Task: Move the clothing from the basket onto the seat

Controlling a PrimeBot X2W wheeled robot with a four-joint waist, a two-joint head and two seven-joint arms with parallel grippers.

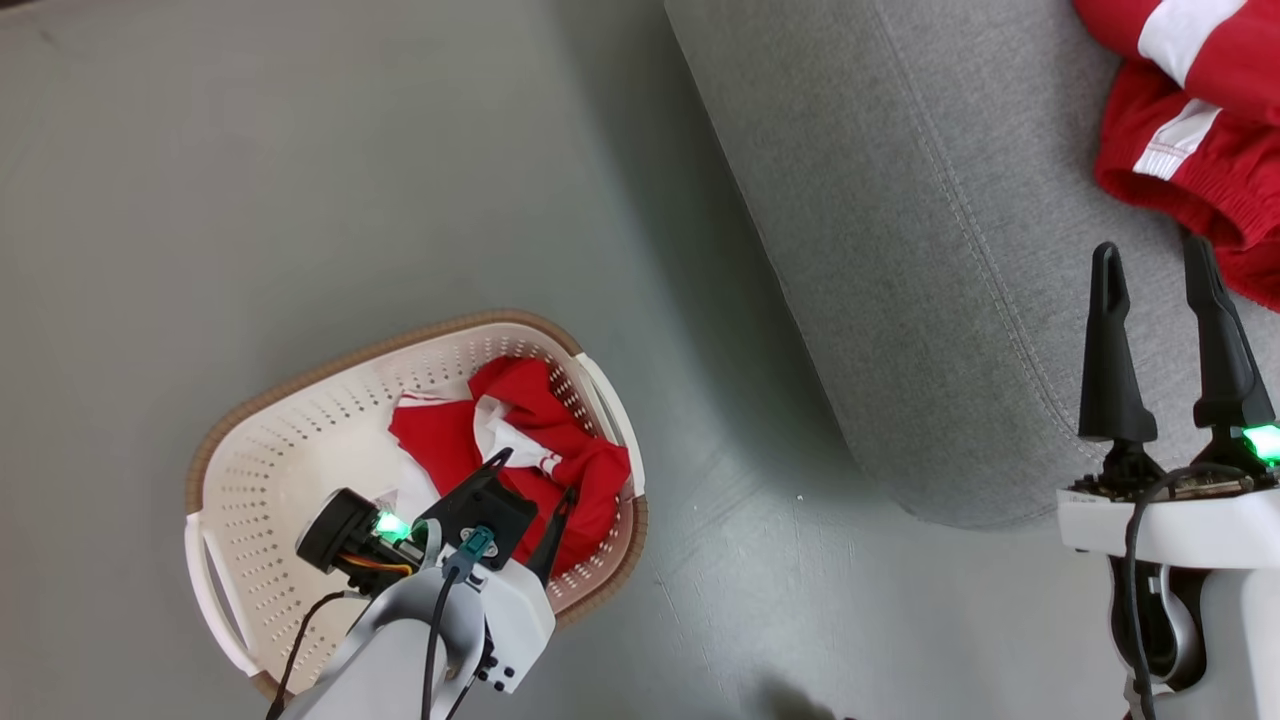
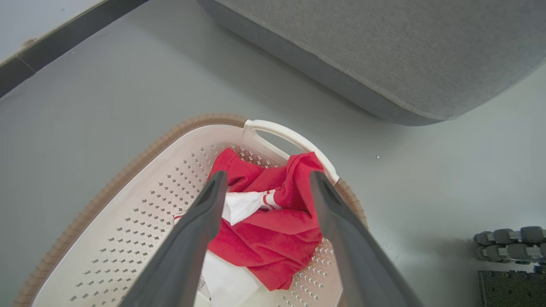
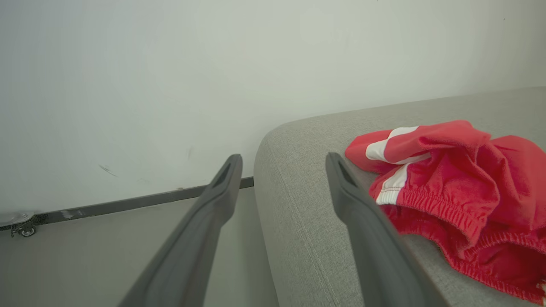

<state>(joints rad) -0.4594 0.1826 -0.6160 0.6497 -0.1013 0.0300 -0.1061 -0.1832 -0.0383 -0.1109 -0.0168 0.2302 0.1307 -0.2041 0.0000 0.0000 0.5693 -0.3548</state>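
The cream basket with a brown rim stands on the floor at lower left; in the left wrist view the basket lies below my fingers. A red and white garment is bunched at its right end. My left gripper hangs open just above that garment, fingers either side of it, nothing held. The grey seat is at the right with more red clothing on it. My right gripper is open over the seat, left of that clothing.
Grey floor spreads around the basket and between it and the sofa. A pale wall with a dark baseboard runs behind the sofa's end. A dark ridged part sits at the lower right of the left wrist view.
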